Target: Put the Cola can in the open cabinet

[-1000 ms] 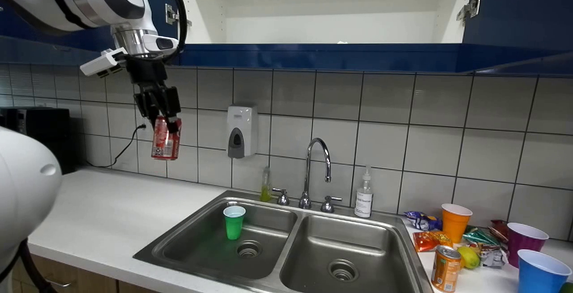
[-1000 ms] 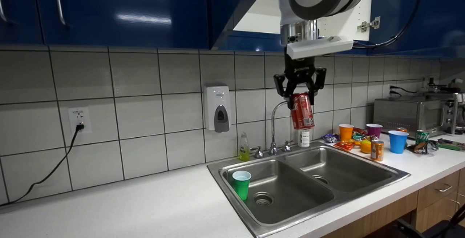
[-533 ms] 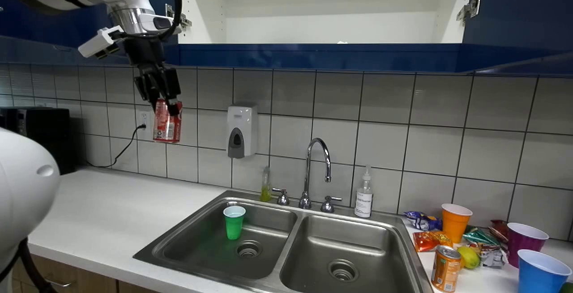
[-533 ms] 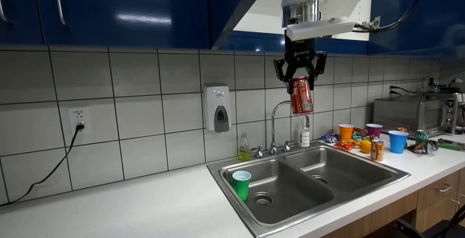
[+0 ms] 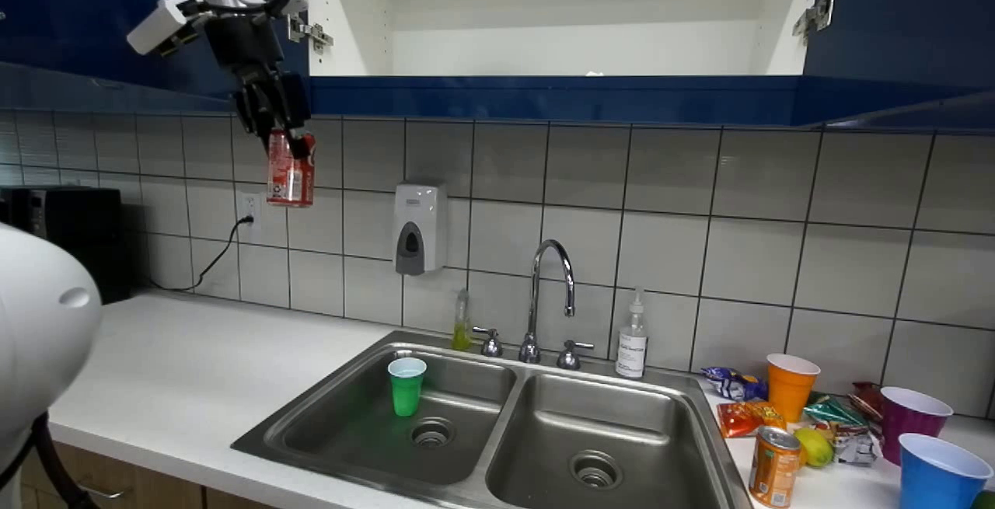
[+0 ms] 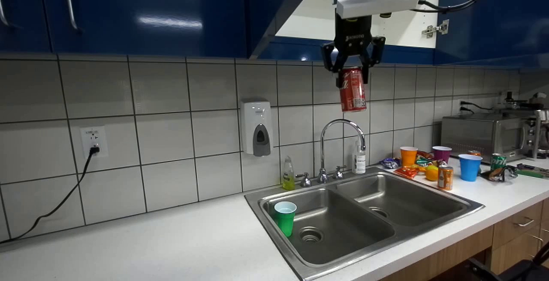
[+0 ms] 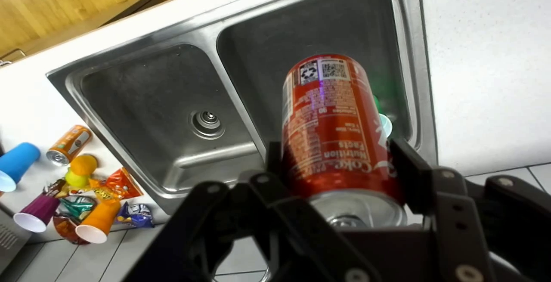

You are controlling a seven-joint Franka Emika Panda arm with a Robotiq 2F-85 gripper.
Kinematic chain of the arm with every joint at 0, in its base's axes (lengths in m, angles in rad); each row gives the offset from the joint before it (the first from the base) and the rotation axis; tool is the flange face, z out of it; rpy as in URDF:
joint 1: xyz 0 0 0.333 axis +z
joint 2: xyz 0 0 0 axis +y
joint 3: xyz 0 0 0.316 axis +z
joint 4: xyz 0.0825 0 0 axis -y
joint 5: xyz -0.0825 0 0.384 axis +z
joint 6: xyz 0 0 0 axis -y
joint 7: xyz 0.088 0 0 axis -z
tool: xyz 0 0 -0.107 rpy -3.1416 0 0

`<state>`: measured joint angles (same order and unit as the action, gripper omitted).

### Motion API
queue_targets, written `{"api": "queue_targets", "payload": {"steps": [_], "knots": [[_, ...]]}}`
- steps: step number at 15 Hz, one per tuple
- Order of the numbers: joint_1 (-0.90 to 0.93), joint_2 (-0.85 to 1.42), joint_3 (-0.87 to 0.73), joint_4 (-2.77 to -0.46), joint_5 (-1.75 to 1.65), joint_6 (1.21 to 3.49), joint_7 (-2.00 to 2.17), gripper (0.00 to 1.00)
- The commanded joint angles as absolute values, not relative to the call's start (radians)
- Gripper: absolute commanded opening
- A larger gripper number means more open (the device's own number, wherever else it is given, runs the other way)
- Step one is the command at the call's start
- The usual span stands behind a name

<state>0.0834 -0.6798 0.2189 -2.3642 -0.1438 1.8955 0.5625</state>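
The black gripper (image 6: 353, 79) holds the small slim red metal Cola can (image 7: 329, 118) tight, up in the air in front of pale wall tiles (image 5: 676, 249). In an exterior view, the wide open cabinet with a white inside (image 5: 575, 35) is at two o'clock from the can, which hangs outside it. Only the wrist view shows the yellow wood-look floor (image 7: 47, 6), at ten o'clock; it also shows the can's round silver end up close. The can is a smooth, shiny tube with tiny words. The grey steel sink (image 5: 350, 439) has two bowls with round corners.
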Motion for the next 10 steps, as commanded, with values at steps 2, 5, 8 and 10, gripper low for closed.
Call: {"api": "queue_targets", "payload": {"steps": [2,5,8,10], "knots": [[0.043,-0.7,0.254,-2.288,-0.15,1.823,0.557,0.38],[0.041,-0.705,0.259,-2.255,-0.15,1.799,0.559,0.38],[0.039,-0.711,0.261,-2.231,-0.151,1.781,0.559,0.38],[0.035,-0.716,0.258,-2.221,-0.149,1.776,0.56,0.38]]}}
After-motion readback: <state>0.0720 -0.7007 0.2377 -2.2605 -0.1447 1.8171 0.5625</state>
